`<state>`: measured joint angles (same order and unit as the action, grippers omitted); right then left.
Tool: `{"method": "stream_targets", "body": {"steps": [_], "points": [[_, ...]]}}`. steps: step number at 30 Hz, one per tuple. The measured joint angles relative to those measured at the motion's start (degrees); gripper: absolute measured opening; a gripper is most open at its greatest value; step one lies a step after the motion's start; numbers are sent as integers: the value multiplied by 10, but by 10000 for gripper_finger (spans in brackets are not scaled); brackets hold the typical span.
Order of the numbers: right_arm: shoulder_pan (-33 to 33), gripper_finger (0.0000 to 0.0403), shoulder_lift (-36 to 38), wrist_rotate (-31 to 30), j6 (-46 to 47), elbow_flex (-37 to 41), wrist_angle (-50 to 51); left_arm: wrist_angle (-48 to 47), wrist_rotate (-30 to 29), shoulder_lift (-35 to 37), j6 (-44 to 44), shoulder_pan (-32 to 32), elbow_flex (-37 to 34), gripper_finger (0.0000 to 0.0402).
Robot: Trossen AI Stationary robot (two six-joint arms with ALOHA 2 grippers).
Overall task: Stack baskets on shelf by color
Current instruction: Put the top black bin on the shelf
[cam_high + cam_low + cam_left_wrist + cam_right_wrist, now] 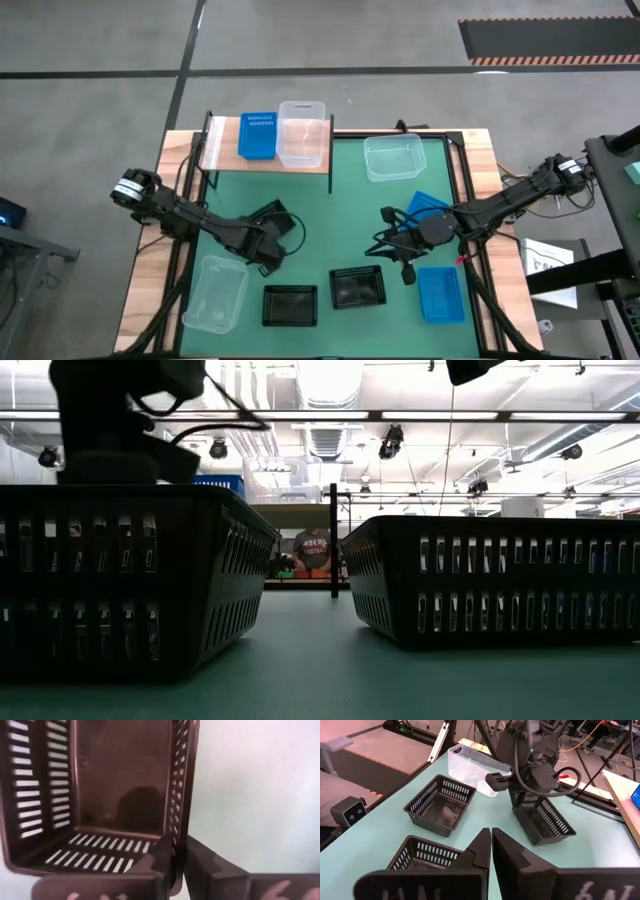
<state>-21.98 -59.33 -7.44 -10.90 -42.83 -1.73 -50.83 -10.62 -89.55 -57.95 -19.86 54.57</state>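
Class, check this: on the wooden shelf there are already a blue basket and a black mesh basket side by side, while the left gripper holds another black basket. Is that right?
Not quite. In the high view the light-brown wooden shelf carries a bright blue plastic basket and a clear see-through plastic basket, not a black one. The rest stands: the left gripper is shut on the wall of a black mesh basket.

Green mat surface [340, 215] carries two black mesh baskets [290, 305] [358, 288] side by side at the near edge, flanked by a clear plastic basket [215, 293] and a blue one [441, 294]; another clear basket [394, 158] sits farther back.
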Motion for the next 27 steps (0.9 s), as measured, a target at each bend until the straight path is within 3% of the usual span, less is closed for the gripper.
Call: {"method": "stream_targets", "body": {"steps": [8,15,19,22,27], "points": [[0,9,0,0,6,0,1,90,-2,0,30,0,9,30],[0,9,0,0,5,0,1,103,28,15,88,6,10,31],[0,9,0,0,9,0,1,104,40,35,111,12,10,56],[0,9,0,0,9,0,2,100,61,52,189,11,10,90],[0,9,0,0,10,0,2,73,60,94,418,7,9,140]]}}
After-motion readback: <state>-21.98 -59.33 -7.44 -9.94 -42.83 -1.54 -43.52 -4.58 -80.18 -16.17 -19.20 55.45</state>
